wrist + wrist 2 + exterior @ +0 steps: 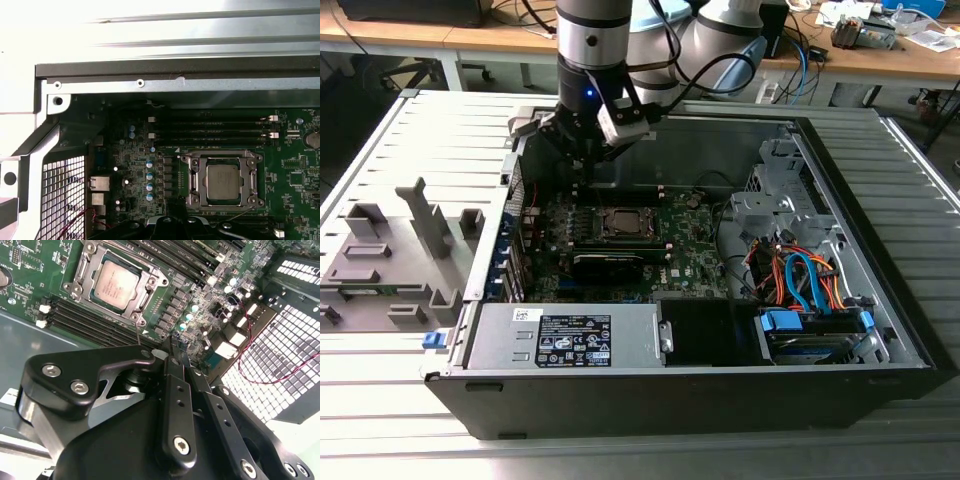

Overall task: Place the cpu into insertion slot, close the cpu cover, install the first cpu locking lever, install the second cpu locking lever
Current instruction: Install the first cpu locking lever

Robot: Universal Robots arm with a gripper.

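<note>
Now, the cpu (222, 182) lying flat in its slot on the green motherboard (295, 175), the cpu cover (222, 157) shut down around it, the gripper (172, 347) empty above the board beside the slot, fingers pressed together — inside the open computer case (880, 300).

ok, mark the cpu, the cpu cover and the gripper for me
cpu (222, 182): first wrist view, middle of its silver top.
cpu cover (85, 270): second wrist view, frame edge beside the chip.
gripper (173, 347): second wrist view, tip of its black jaws over the motherboard.

Silver-grey cpu (222, 182), green mobo (295, 180)
</note>
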